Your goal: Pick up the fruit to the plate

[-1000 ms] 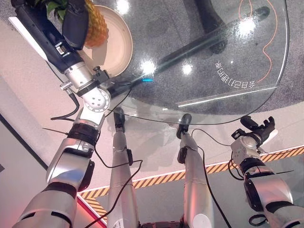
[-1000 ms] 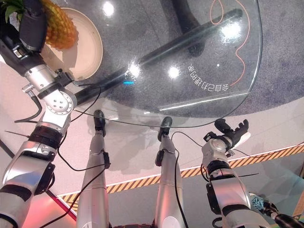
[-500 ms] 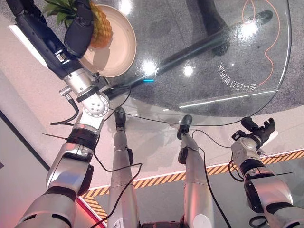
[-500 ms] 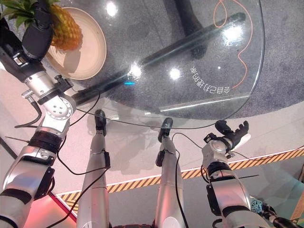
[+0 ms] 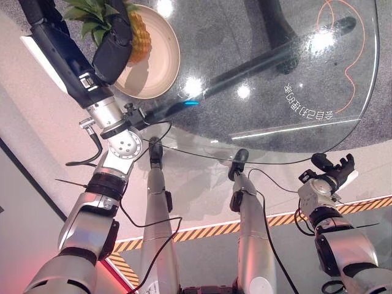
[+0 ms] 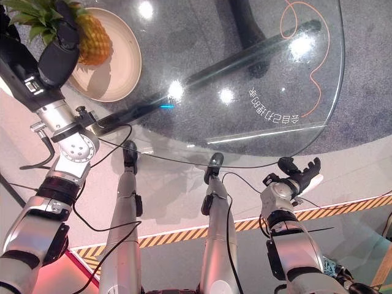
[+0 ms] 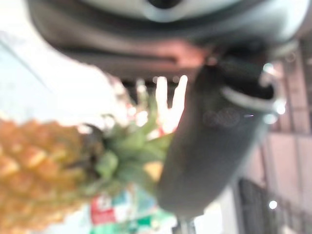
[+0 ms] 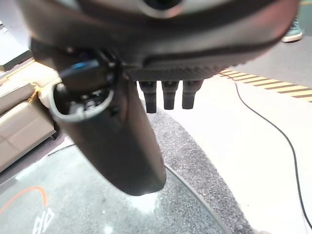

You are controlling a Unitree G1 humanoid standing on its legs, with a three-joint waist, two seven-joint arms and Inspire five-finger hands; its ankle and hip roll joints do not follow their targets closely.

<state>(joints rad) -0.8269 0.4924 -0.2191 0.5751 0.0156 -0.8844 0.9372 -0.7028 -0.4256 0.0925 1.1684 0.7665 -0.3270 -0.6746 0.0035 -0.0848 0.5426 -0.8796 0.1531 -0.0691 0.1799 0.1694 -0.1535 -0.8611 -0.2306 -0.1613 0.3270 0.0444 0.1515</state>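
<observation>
My left hand (image 5: pixel 113 52) is open beside a pineapple (image 5: pixel 140 37), near the green crown (image 5: pixel 95 15). The fruit lies over the left part of a round beige plate (image 5: pixel 160 64) that stands on the glass table's far left. The left wrist view has the pineapple (image 7: pixel 34 165) beside my thumb (image 7: pixel 209 146). My right hand (image 5: pixel 331 170) hangs off the table's near right edge, fingers relaxed and holding nothing; its fingers (image 8: pixel 168 97) point toward the table rim.
The round glass table (image 5: pixel 275 79) has a dark base seen through it and white lettering (image 5: pixel 309 105) near its right side. An orange line is drawn on the glass, with grey carpet beneath. Yellow-black striped tape (image 5: pixel 275 217) crosses the floor near me.
The whole picture has shifted a little, so the camera moved. My left hand has let go of the pineapple on the plate, with more of the crown showing. The right hand has stayed put.
</observation>
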